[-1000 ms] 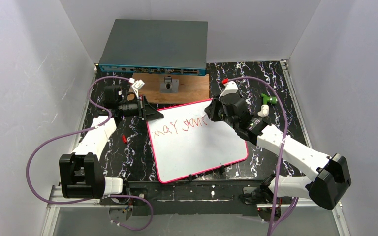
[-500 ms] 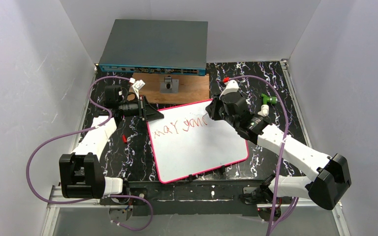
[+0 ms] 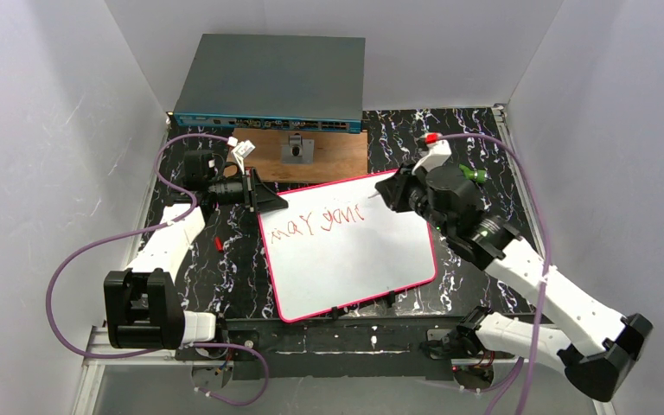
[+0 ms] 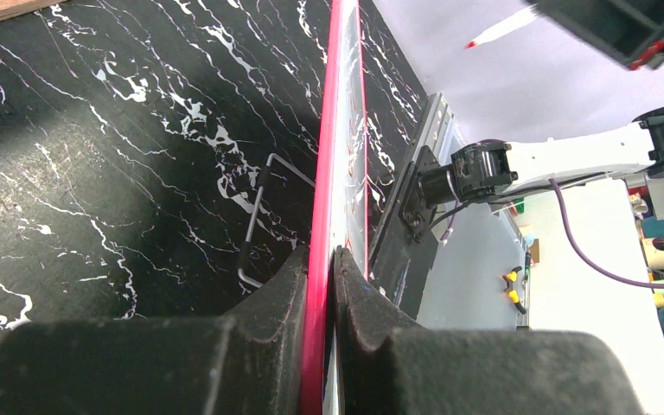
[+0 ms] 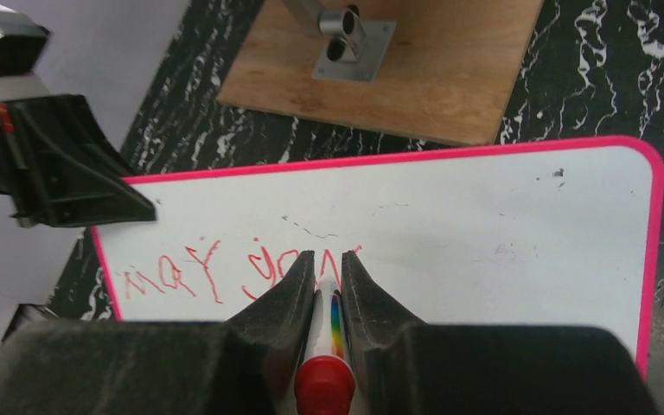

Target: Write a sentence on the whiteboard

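The whiteboard (image 3: 354,259) with a pink-red rim lies tilted on the black marble table. Red scrawled words (image 3: 318,222) run along its upper left; they also show in the right wrist view (image 5: 225,272). My left gripper (image 3: 264,197) is shut on the board's top left rim (image 4: 320,285). My right gripper (image 3: 389,194) is shut on a white marker with a red end (image 5: 322,380) and holds it raised above the board's upper right part (image 5: 484,225). The marker's tip sticks out past the fingers.
A brown wooden board (image 3: 311,154) with a metal bracket lies behind the whiteboard, and a grey network switch (image 3: 272,82) behind that. A green object (image 3: 475,175) sits at the right. A small red cap (image 3: 217,244) lies left of the board. White walls enclose the table.
My right gripper has lifted the marker off the writing and swung right and back, away from the last word. The left gripper and the board have not moved.
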You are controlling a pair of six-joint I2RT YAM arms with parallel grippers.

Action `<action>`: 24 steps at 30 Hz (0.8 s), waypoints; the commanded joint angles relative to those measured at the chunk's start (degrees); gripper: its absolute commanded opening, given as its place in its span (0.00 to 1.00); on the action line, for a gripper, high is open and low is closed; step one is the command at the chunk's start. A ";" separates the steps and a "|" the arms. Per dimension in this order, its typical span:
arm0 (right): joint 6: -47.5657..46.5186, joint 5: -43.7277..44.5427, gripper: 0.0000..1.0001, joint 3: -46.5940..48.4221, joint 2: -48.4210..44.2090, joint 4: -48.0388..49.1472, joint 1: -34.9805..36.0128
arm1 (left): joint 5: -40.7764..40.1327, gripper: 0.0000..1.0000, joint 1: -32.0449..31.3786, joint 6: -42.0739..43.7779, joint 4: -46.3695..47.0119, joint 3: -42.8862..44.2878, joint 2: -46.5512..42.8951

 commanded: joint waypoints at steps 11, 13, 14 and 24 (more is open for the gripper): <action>-3.60 7.31 0.01 1.98 -2.89 -5.27 -0.15 | -11.03 0.00 -1.08 9.01 0.12 -0.64 -1.46; -1.36 10.06 0.01 2.09 -2.35 -7.12 -0.17 | -11.53 0.00 -1.17 9.01 0.28 -0.83 -1.99; -0.99 10.89 0.01 1.92 -2.36 -7.67 -0.15 | -11.87 0.00 -1.15 9.03 0.47 -0.96 -2.11; -14.72 11.95 0.01 -12.13 -7.47 8.03 -0.16 | -12.57 0.00 -1.20 8.23 1.19 -1.50 -2.17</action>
